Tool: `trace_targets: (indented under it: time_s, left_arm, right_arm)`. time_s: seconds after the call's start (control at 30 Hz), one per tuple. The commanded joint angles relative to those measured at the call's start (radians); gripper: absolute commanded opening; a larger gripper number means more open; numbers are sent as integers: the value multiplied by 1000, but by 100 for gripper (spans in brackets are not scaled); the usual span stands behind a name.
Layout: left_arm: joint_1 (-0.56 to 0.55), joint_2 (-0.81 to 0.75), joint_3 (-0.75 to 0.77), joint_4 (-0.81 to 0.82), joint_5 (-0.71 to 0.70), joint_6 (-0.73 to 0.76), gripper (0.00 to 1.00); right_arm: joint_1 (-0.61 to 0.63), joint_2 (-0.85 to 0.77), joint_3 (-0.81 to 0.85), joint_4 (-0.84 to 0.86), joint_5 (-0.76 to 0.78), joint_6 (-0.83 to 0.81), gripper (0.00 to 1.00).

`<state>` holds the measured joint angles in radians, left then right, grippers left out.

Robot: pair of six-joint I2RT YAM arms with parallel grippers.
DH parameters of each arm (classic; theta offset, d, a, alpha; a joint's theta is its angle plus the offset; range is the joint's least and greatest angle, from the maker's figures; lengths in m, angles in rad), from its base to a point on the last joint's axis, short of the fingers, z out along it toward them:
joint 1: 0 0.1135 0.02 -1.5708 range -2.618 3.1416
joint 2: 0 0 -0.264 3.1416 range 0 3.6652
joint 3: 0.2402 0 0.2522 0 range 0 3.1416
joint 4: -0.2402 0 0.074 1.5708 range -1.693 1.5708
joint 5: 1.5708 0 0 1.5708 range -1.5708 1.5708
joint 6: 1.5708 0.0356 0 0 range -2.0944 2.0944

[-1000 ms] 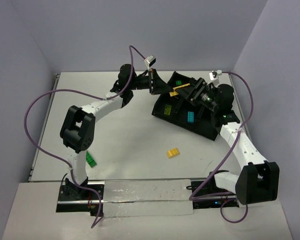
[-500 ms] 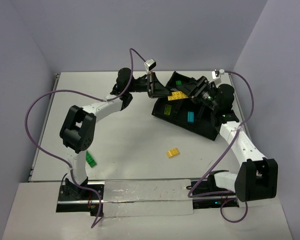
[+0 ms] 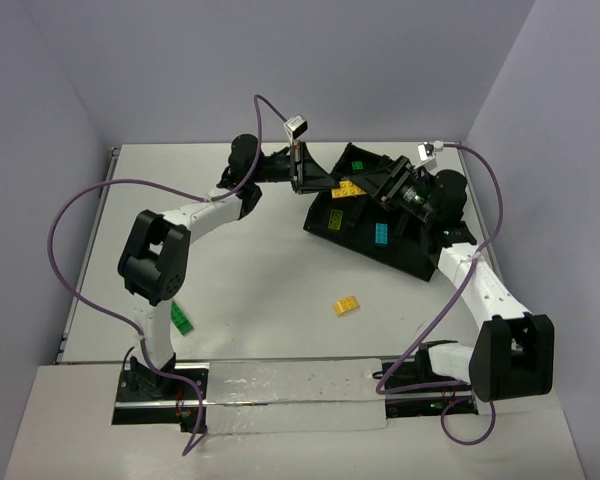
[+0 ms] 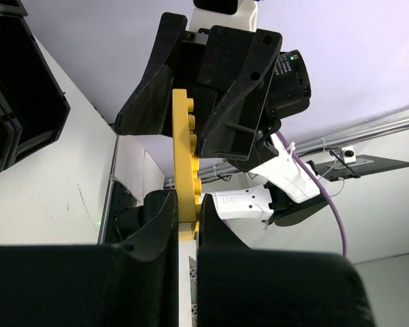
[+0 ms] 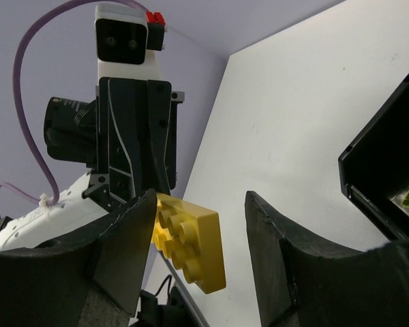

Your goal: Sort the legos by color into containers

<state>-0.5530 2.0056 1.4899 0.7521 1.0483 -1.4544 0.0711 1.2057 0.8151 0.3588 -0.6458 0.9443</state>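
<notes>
Long yellow lego brick of studded plastic (image 4: 184,157): up in the air over the far-left edge of the black rectangular plastic tray (image 3: 410,257). Clamped at one end between the closed fingers of the left end effector (image 3: 323,182). Studs facing sideways in the left wrist view.

Right end effector (image 5: 198,228): straddling the other end of the same brick, jaws parted. In the right wrist view, brick close against one finger (image 5: 123,252) with a clear gap to the other, so no grip on that side. Both end effectors nose to nose, brick bridging them.

Inside the divided tray, each piece in its own compartment:
- green lego brick (image 3: 357,165), far compartment
- small yellow lego brick (image 3: 335,220), near-left compartment
- cyan lego brick (image 3: 380,233), compartment just to the right of that one

On the white table (image 3: 260,260):
- loose yellow lego brick (image 3: 347,306), in front of the tray and well apart from it
- loose green lego brick (image 3: 183,318), just beside the left arm's lower link, near its base

Tray set askew on the far-right part of the table.
</notes>
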Motion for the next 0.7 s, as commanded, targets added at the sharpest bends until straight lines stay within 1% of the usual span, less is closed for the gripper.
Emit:
trace_targets:
  time_s: [0.0, 0.03, 0.13, 0.23, 0.27, 0.3, 0.4, 0.47, 0.53, 0.57, 0.6, 0.67]
  left_arm:
    - [8, -34, 16, 40, -3, 13, 0]
    - [8, -36, 11, 39, -5, 15, 0]
    - [8, -42, 6, 37, -7, 19, 0]
    - [8, -50, 4, 8, -12, 41, 0]
    - [8, -53, 3, -1, -15, 51, 0]
    - [8, -56, 2, -10, -18, 61, 0]
    - [10, -70, 1, -44, -28, 103, 0]
    - [10, -75, 7, -96, -32, 130, 0]
    - [10, -76, 28, -151, -39, 178, 11]
    - [10, -77, 34, -171, -41, 189, 22]
    - [10, -78, 36, -193, -45, 201, 40]
    - [10, -80, 33, -201, -48, 204, 58]
  right_arm:
    - [-7, -14, 0, 40, -72, -14, 59]
    - [-8, -11, 0, 43, -77, -12, 57]
    - [-8, -16, -3, 45, -64, -15, 36]
    - [-8, -20, 2, 46, -51, -10, 11]
    - [-7, -19, 6, 45, -50, -9, 4]
    - [-7, -18, 10, 44, -49, -9, 0]
    - [-7, -21, 10, 38, -45, -11, 0]
    - [-7, -27, 10, 27, -38, -17, 0]
    - [-8, -33, 11, 11, -27, -26, 0]
    - [-7, -36, 10, 7, -20, -28, 0]
    - [-8, -38, 10, 0, -14, -33, 0]
    - [-8, -41, 16, -11, -7, -41, 0]
